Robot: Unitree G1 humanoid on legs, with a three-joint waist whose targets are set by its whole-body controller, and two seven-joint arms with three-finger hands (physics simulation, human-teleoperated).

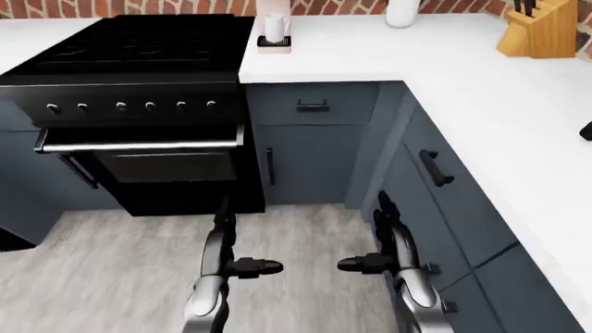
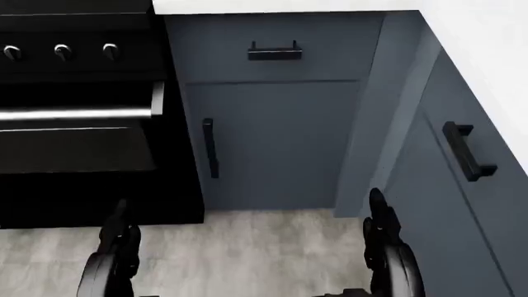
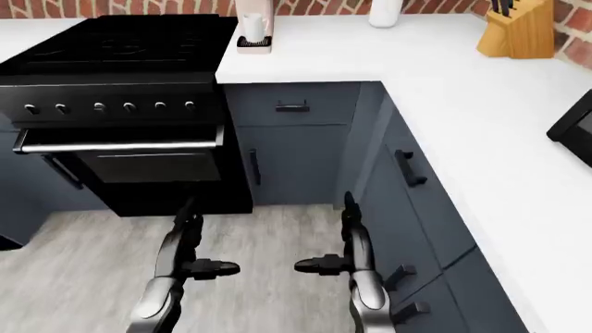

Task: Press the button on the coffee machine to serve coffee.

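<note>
The robot stood in the corner of an L-shaped kitchen with the serving job not yet begun: neither hand had reached the coffee machine [image 3: 253,28], which sat at about 12 o'clock in the right-eye view, its base on the white countertop [image 3: 444,90] just beside the black stove [image 3: 120,48]. A white cup [image 1: 275,28] rested on its drip tray; the machine's upper part and its button lay cropped beyond the top edge, so no pressing could be judged done.

Both hands hung low over the grey floor [image 1: 120,270], well apart from the machine. The left hand [image 1: 231,260] and right hand [image 1: 384,260] each had fingers spread and held nothing, thumbs pointing toward one another.

Open floor stretched from 6 o'clock up to the blue-grey cabinet doors [image 2: 272,142]. The oven handle [image 1: 139,146] bounded the room at 10 o'clock, and the counter run with its drawer pulls [image 2: 468,151] closed in at 3 o'clock, close beside the right arm. A knife block [image 1: 541,28] stood at 1 o'clock. Reaching the button would likely have called for stepping nearer and raising an arm over the counter edge.
</note>
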